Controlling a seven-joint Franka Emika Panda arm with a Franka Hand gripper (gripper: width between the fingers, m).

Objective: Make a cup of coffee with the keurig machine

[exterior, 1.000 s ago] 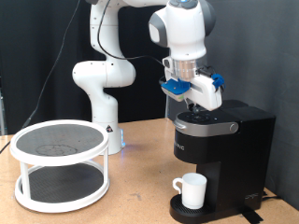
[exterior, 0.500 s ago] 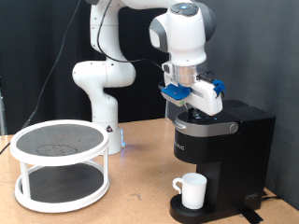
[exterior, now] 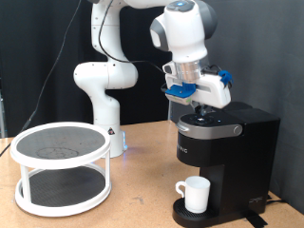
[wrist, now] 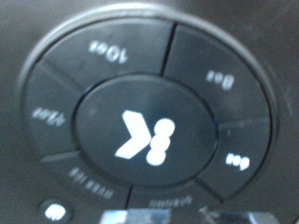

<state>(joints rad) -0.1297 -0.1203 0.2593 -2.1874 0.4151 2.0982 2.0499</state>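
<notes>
The black keurig machine (exterior: 239,157) stands at the exterior view's right with its lid down. The white cup (exterior: 196,193) sits on the machine's round drip tray, under the spout. My gripper (exterior: 202,113) points down at the lid, right on or just above the button panel at its front. The wrist view is filled by that round panel, with the lit centre button (wrist: 147,137) in the middle and cup-size buttons such as 10oz (wrist: 108,53) around it. The gripper holds nothing that I can see.
A white two-tier round rack (exterior: 61,167) stands at the exterior view's left on the wooden table (exterior: 142,204). The arm's white base (exterior: 103,90) rises behind it. A black curtain covers the back.
The hand has shifted slightly to the exterior view's right and tilted a little above the lid. The cup and machine have not moved.
</notes>
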